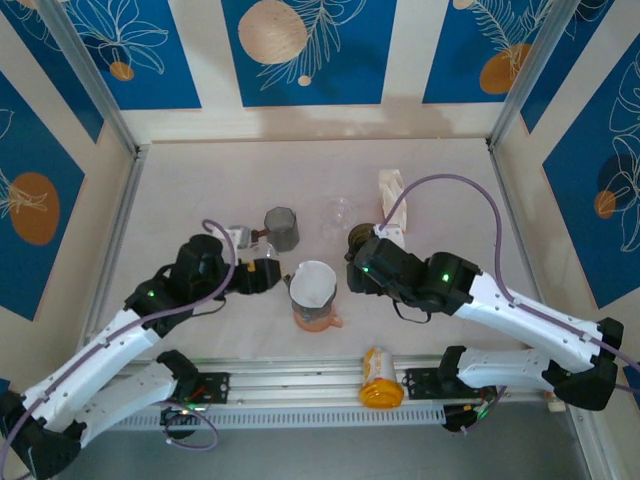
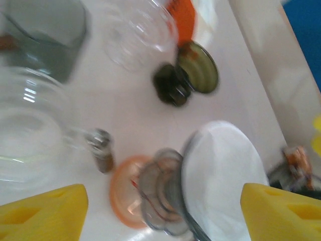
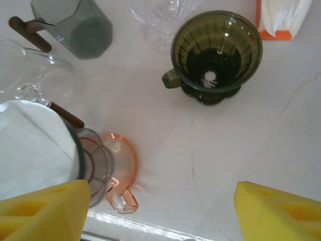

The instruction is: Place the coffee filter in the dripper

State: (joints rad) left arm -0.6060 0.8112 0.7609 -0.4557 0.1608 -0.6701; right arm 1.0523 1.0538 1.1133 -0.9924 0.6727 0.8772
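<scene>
Coffee filter (image 3: 30, 145) in dripper (image 3: 98, 161), pale table (image 1: 200, 180), blue walls (image 1: 310, 60).

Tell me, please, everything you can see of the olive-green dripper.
The olive-green dripper looks like translucent glass or plastic: a ribbed cone with a star-shaped hole at its bottom, a small loop handle and a round foot. It stands upright on the pale table, empty, no filter inside, close beside the orange filter holder.

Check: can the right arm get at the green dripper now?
Probably yes: the open right end effector hovers close by the green dripper, with only bare table between them.
</scene>
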